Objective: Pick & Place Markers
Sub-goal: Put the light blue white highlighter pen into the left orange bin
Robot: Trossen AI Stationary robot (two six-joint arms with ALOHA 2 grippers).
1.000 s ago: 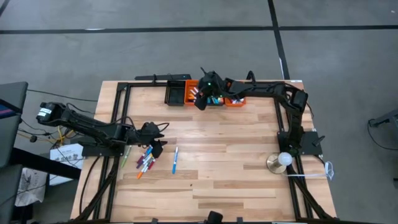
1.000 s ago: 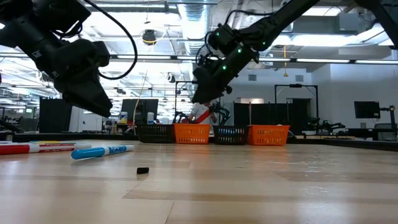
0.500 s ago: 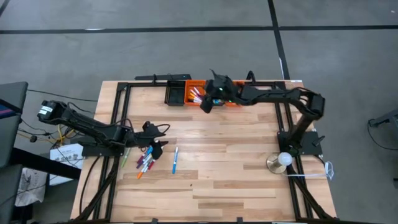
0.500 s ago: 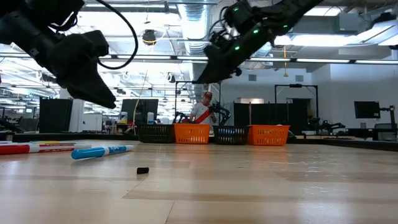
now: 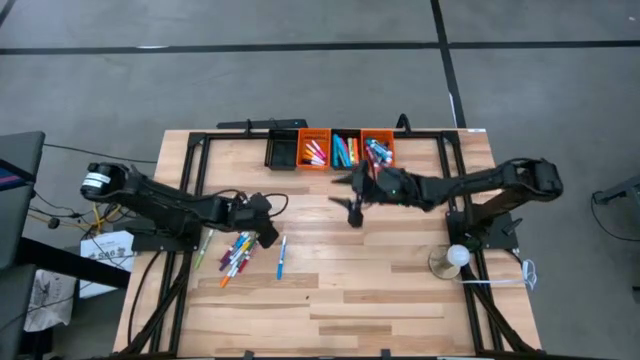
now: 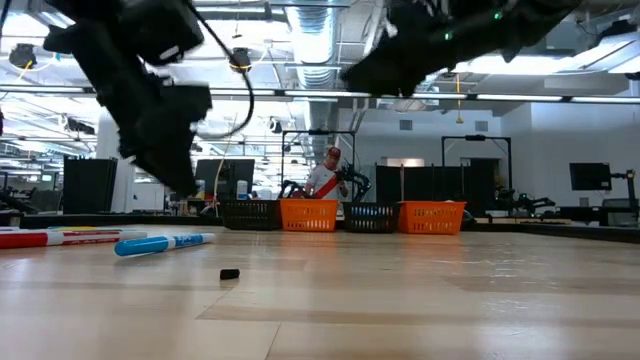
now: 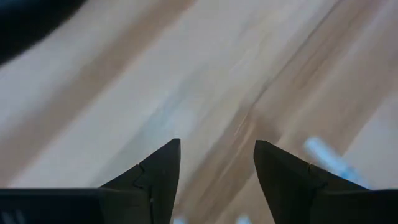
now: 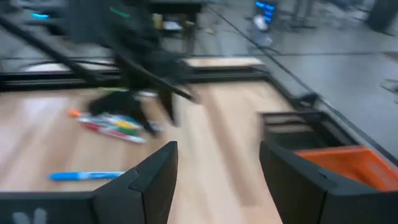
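A heap of mixed-colour markers [image 5: 233,257] lies flat on the table's left part, with one blue marker [image 5: 282,256] alone just to its right. My left gripper [image 5: 268,236] hangs open just above the heap's far right corner, tipped down, with nothing between its fingers [image 7: 216,149]. My right gripper [image 5: 350,205] stands open and empty above the table's middle, nearly level, pointing toward the left; its wrist view shows the blue marker [image 8: 87,176] and the heap [image 8: 115,124] ahead. More markers lie in the bins [image 5: 346,150] at the far edge.
Four small bins stand in a row at the far edge: black [image 5: 282,152], orange [image 5: 314,150], black, orange [image 5: 378,150]. A small black piece [image 6: 229,273] lies on the wood near the front. A round metal base with a white ball [image 5: 452,258] sits at the right.
My right gripper has swung from above the bins at the far edge toward the table's middle and near side, rising a little and tipping up to nearly level. My left gripper has shifted slightly toward the table's right over the heap and tipped further down. No marker has moved.
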